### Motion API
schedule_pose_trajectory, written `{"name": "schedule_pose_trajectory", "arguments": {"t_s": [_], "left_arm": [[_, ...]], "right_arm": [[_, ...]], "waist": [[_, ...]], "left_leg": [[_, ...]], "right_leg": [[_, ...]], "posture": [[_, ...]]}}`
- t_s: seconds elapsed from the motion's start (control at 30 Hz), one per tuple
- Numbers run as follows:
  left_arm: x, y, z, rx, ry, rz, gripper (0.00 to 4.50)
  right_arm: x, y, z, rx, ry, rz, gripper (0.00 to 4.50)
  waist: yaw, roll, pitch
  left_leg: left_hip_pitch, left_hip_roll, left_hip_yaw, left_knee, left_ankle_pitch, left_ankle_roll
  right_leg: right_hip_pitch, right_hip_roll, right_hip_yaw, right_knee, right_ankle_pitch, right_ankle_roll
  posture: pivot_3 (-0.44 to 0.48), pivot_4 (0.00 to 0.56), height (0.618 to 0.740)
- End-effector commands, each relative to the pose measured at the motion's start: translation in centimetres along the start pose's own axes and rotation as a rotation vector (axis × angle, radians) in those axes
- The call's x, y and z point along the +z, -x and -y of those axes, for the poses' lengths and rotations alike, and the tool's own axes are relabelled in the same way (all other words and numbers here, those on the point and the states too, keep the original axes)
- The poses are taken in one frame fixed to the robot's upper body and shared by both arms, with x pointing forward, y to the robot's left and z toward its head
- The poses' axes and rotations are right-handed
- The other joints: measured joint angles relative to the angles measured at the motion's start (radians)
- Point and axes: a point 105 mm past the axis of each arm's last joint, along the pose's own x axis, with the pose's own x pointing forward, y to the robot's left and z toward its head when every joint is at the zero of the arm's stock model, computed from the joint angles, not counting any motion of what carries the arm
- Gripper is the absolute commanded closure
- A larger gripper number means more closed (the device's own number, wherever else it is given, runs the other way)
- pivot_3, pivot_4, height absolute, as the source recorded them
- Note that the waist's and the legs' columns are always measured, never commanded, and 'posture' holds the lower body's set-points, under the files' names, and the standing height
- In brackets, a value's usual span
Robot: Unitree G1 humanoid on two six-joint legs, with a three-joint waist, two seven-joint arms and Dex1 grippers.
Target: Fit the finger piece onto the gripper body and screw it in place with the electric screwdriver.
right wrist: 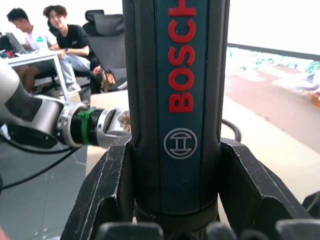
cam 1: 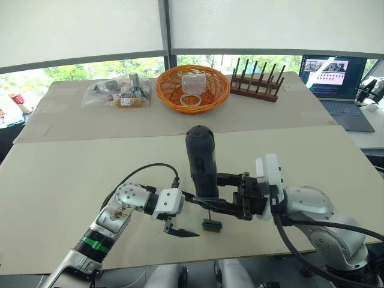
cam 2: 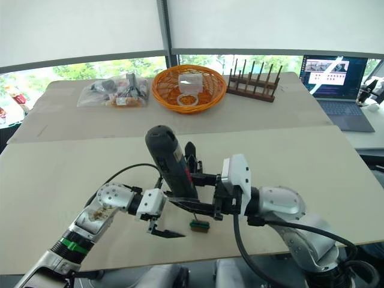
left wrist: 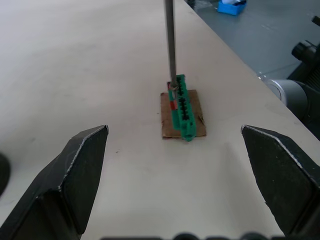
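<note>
My right gripper is shut on the electric screwdriver and holds it upright over the near part of the table, bit down. Its black barrel with red lettering sits between the fingers. The thin metal bit ends on one end of a small green block that lies on a brown card. To the left of that block, my left gripper stands open just above the table, with nothing between its fingers. The finger piece and the gripper body can't be made out.
An orange basket, a clear bag of parts and a wooden rack stand on the far table. A laptop sits at the far right. The table's front edge runs close below the grippers. People sit in the background.
</note>
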Motion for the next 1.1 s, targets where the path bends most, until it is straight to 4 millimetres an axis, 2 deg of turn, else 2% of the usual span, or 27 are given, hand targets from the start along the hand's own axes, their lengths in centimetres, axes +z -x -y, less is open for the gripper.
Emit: {"name": "schedule_pose_trajectory", "arguments": {"t_s": [0.03,0.2,0.3,0.43,0.5,0.67,0.83,1.0,1.1], "left_arm": [[0.9,1.0,-0.5,0.068,0.006,0.023,0.0],[0.6,2.6,-1.5,0.214,0.055,0.021,0.0],[0.0,3.6,-2.9,0.344,0.096,0.017,0.0],[-0.4,3.7,-3.8,0.444,0.179,0.045,0.0],[-0.6,3.3,-3.9,0.462,0.193,0.051,0.0],[-0.9,1.3,-5.7,0.555,0.21,0.075,0.0],[-0.9,-0.5,-6.4,0.562,0.217,0.094,0.0],[-1.1,-2.2,-8.5,0.622,0.207,0.096,0.0],[-0.7,-2.8,-8.7,0.602,0.186,0.114,0.0]], "right_arm": [[2.6,0.0,-0.3,0.017,0.068,0.062,2.57],[3.9,0.1,0.7,0.009,0.095,0.073,2.57],[4.5,0.0,1.5,-0.002,0.112,0.077,2.57],[4.8,0.1,2.1,-0.007,0.128,0.072,2.57],[4.8,0.1,2.2,-0.005,0.133,0.067,2.57],[4.8,0.3,2.8,-0.022,0.145,0.054,2.57],[4.6,0.5,2.9,-0.031,0.147,0.043,2.57],[4.2,0.7,3.0,-0.056,0.145,0.032,2.57],[4.1,0.7,3.0,-0.066,0.148,0.029,2.57]], "waist": [[0.0,0.0,0.0],[0.0,0.0,0.0],[0.002,0.0,0.0],[0.002,0.0,0.0],[0.001,0.0,0.0],[0.003,0.0,0.0],[0.002,0.0,0.0],[0.007,0.0,0.0],[0.006,-0.001,0.0]], "left_leg": [[0.0,0.0,0.0,0.0,0.0,0.0],[0.0,0.0,0.0,0.0,0.0,0.0],[0.0,0.0,0.0,0.0,0.0,0.0],[0.0,0.0,0.0,0.0,0.0,-0.001],[0.0,0.0,0.0,0.0,0.001,-0.001],[0.0,0.0,0.0,0.0,0.001,-0.001],[-0.001,0.0,0.0,0.0,0.001,-0.001],[-0.001,0.0,0.0,0.0,0.001,-0.001],[-0.001,0.0,0.0,0.001,0.001,-0.001]], "right_leg": [[0.0,0.0,0.0,0.0,0.0,0.0],[0.0,0.0,0.0,0.0,0.0,0.0],[0.0,0.0,-0.001,0.0,0.0,0.0],[0.0,0.0,-0.001,0.0,0.0,0.0],[0.0,0.0,-0.001,0.0,0.0,0.0],[0.0,-0.001,0.0,0.0,0.0,0.0],[0.0,0.0,0.0,0.0,0.0,0.0],[0.0,-0.001,0.0,0.0,0.0,0.0],[0.0,-0.001,0.0,0.0,0.0,0.0]], "posture": [[0.0,0.15,0.74],[0.0,0.15,0.74],[0.0,0.15,0.74],[0.0,0.15,0.74],[0.0,0.15,0.74],[0.0,0.15,0.74],[0.0,0.15,0.74],[0.0,0.15,0.74],[0.0,0.15,0.74]]}}
